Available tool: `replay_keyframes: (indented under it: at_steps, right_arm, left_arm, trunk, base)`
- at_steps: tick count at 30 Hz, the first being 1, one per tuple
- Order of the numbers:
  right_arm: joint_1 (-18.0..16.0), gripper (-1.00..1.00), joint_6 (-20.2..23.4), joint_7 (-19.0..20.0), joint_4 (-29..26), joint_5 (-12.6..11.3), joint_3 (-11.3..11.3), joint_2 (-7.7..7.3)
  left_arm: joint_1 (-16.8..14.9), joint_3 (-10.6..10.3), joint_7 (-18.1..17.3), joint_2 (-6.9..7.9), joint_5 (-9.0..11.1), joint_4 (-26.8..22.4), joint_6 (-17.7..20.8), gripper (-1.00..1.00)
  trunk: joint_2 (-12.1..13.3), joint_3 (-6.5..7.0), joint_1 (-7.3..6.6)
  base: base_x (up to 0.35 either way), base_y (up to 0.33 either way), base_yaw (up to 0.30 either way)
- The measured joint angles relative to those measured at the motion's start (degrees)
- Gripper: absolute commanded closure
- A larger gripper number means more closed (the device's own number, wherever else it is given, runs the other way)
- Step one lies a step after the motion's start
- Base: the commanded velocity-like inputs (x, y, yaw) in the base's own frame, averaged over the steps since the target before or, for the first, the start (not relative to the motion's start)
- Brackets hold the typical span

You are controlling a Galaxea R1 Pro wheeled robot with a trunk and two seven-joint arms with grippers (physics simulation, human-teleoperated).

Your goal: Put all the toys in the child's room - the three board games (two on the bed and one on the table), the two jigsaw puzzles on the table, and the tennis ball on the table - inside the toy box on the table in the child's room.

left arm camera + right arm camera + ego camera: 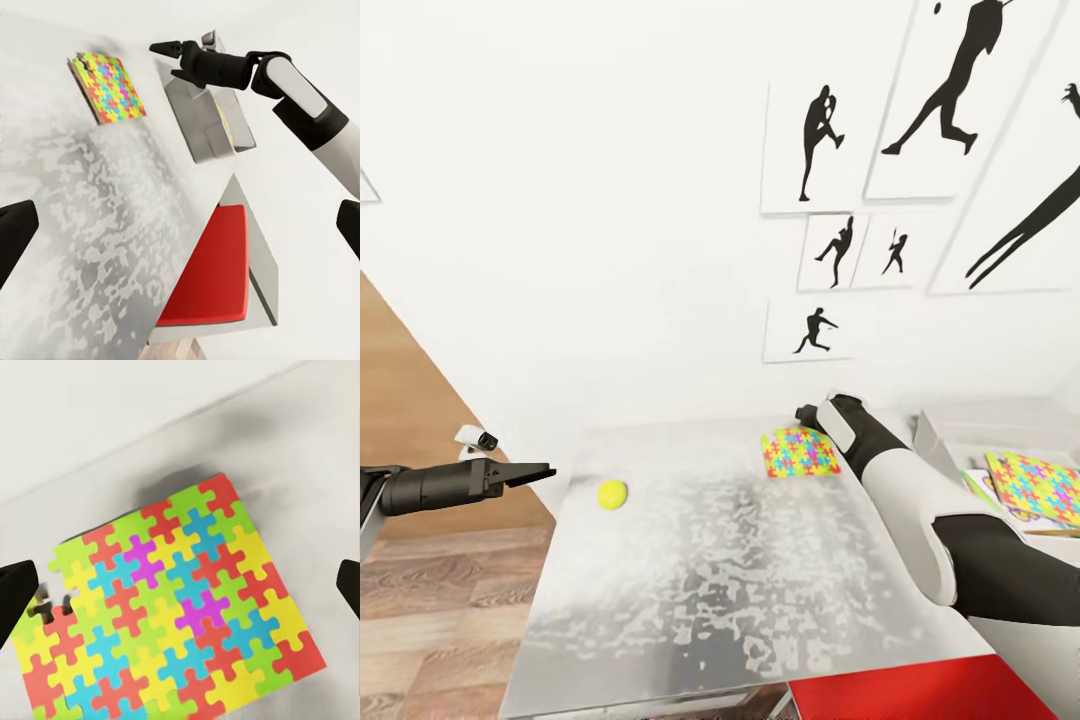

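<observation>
Toys were partly dealt with at this point, as far as the pictures let you judge. One jigsaw puzzle [1039, 485] already lay inside the toy box [935, 436] at the table's far right end, on top of something flat with a green edge that I could not identify. A second jigsaw puzzle [799, 452] was flat on the table [740, 590] near the wall, not yet lifted. Your right gripper [807, 413] hung just above its far edge, and the right wrist view showed the two fingertips [15, 598] spread wide to either side of the puzzle with nothing held. The tennis ball [612, 494] sat untouched toward the table's left edge. Your left gripper [536, 472] hovered off that edge, near the ball but apart from it, its jaws parted and empty. So the puzzle and the ball remained; how many board games were in the box, I could not tell.
</observation>
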Motion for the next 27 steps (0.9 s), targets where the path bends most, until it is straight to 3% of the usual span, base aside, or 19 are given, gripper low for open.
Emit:
replay_keyframes:
  at_steps: [27]
  right_arm:
    - [-0.07,-1.0,0.02,0.02,-1.5,0.12,0.07,0.26]
  left_arm:
    - [0.0,-0.01,0.0,-0.02,0.0,0.0,0.0,-1.0]
  trunk:
    - [0.0,-2.52,0.0]
  base:
    - [0.0,0.0,0.0]
